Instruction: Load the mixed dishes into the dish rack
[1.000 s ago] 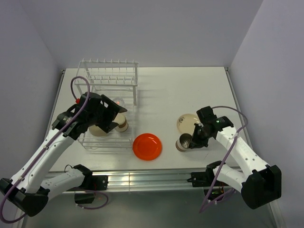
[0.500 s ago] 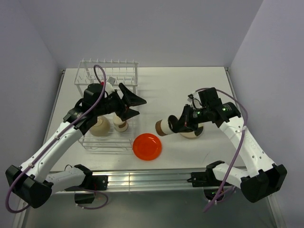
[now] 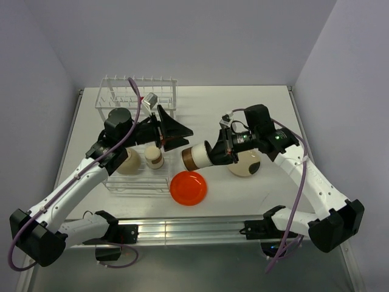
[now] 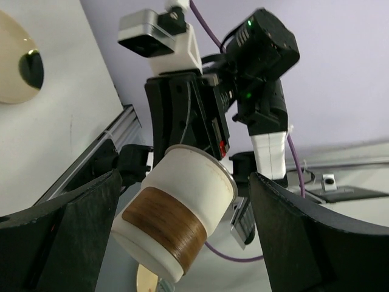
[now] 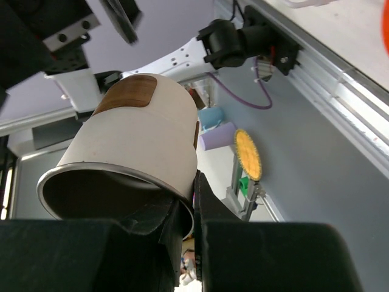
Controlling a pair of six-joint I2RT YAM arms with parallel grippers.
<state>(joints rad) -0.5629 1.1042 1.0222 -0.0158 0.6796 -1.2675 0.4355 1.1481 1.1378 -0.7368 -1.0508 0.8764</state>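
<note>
My right gripper [image 3: 214, 153] is shut on the rim of a small steel cup [image 3: 196, 157] with a white sleeve and brown band. It holds the cup sideways in the air above the table. In the right wrist view one finger is inside the cup [image 5: 130, 143] and one outside. My left gripper [image 3: 180, 137] is open, and its fingers [image 4: 61, 234] stand wide just short of the cup [image 4: 176, 213] without touching it. The white wire dish rack [image 3: 138, 97] holds a beige bowl [image 3: 127, 162] and a second cup [image 3: 155, 159]. The orange-red plate [image 3: 188, 187] lies on the table. I cannot make out the clear glass.
A cream dish [image 3: 246, 165] lies on the table under my right arm; it also shows in the left wrist view [image 4: 13, 61]. The rack's upright prongs [image 3: 140, 82] stand at the far end. The table's metal front rail [image 3: 194, 228] runs along the near edge.
My right gripper lifted the cup off the table and carried it left. My left gripper rose out of the rack, turned right and now is close to the cup.
</note>
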